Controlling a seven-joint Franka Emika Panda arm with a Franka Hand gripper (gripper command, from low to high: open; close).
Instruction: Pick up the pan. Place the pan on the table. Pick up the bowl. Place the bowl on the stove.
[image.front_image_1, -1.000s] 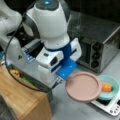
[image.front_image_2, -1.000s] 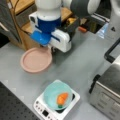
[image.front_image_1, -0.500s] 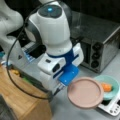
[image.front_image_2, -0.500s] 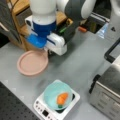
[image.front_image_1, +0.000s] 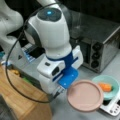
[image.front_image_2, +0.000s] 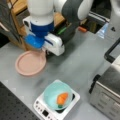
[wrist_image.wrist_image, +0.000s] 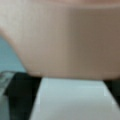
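1. The jaws are sitting hidden under the white-and-blue wrist housing (image.front_image_2: 41, 32), at the rim of the pan (image.front_image_2: 31, 62) on a front view's right. In the wrist view the white handle (wrist_image.wrist_image: 72, 100) is running between dark shapes on either side, so I am judging the jaws as clenched on the handle.
2. The pan is being held level well above the worktop (image.front_image_2: 82, 62), just beside the wooden block (image.front_image_1: 22, 97). It is not touching down yet.
3. Gripping by the handle is keeping the pan level and the wrist clear of its face.
4. The bowl (image.front_image_2: 51, 93) is sitting on the stove (image.front_image_2: 41, 107) with the orange item (image.front_image_2: 62, 98) inside it, well apart from the jaws.
5. In a front view the pan (image.front_image_1: 85, 95) is overlapping the bowl's edge, with the toaster oven (image.front_image_1: 100, 45) standing behind.
6. Against a second ago, the pan is drifting toward a front view's left and sinking lower, away from the stove. The wrist is travelling with it.
7. The bowl and stove are staying where they were.
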